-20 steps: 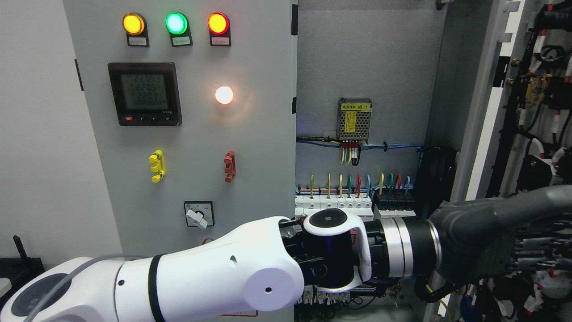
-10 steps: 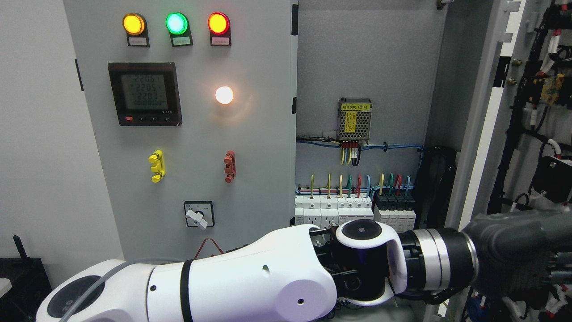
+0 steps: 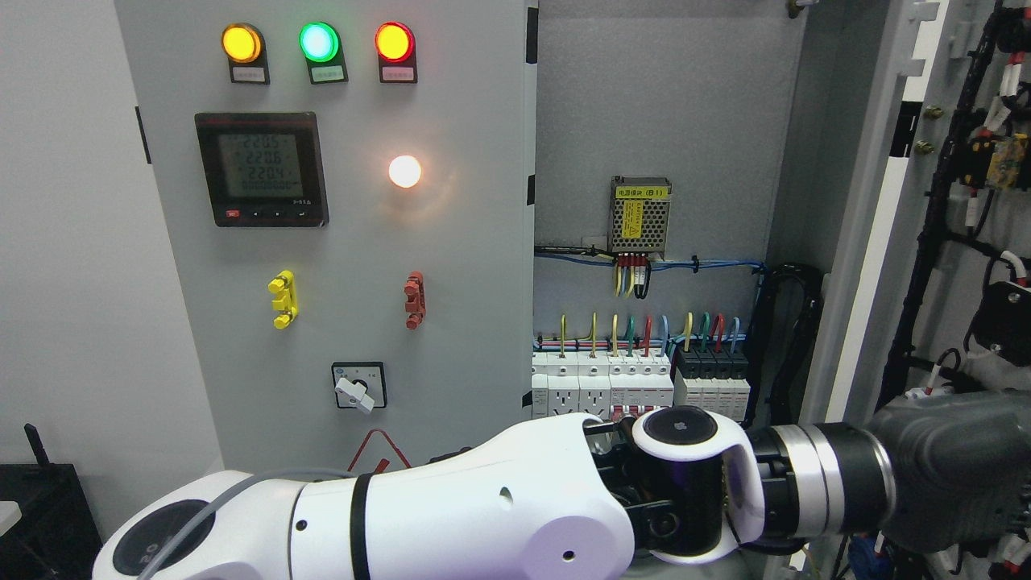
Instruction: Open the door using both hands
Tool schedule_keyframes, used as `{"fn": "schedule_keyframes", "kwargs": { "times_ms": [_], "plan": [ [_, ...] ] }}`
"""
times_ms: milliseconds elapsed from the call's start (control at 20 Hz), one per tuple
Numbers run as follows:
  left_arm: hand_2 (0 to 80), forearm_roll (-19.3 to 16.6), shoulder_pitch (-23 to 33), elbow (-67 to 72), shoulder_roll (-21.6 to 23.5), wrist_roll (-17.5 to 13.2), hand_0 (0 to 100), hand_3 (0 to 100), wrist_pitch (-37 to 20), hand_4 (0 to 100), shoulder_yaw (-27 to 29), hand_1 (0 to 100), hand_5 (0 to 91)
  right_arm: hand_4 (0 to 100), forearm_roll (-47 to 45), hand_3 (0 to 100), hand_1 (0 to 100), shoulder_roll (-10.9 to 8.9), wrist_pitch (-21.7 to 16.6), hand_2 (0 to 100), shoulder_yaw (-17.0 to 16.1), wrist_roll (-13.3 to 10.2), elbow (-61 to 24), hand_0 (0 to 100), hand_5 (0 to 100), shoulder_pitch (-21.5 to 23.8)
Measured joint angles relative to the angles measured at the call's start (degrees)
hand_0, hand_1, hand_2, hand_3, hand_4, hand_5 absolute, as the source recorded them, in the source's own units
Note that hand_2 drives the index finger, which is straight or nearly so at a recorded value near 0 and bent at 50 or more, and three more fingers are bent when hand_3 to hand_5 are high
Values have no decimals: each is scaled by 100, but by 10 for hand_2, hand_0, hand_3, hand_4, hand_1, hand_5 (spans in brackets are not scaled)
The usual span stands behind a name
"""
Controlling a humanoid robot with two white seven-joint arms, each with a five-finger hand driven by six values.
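The cabinet's right door (image 3: 874, 209) stands swung open at the picture's right, its inner face (image 3: 987, 242) covered with black cable looms. The left door (image 3: 467, 242) is closed and carries lamps, a meter and switches. My left arm (image 3: 483, 515) comes in from the lower left and reaches across the bottom of the opening. Its dark grey hand (image 3: 958, 475) lies low against the open right door; the grip itself is hidden. My right arm does not show.
Inside the cabinet (image 3: 660, 105) are a small power supply (image 3: 640, 216), a row of breakers (image 3: 636, 385) with coloured wires, and a black cable bundle (image 3: 793, 322) at the hinge side. A black object (image 3: 40, 491) sits at the lower left.
My left arm has moved right and downward with its hand on the right door, and the door has swung further open toward the right edge.
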Motion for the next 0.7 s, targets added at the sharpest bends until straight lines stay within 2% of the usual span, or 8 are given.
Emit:
{"fn": "schedule_keyframes", "kwargs": {
  "times_ms": [400, 701],
  "plan": [
    [0, -210, 34, 12, 134, -47, 120, 0, -15, 0, 119, 389, 0, 0, 0, 0, 389, 0, 0, 0, 0, 0, 1, 120, 0, 0],
    [0, -302, 329, -87, 591, -98, 120, 0, 15, 0, 235, 389, 0, 0, 0, 0, 389, 0, -1, 0, 0, 0, 1, 120, 0, 0]
  ]
}}
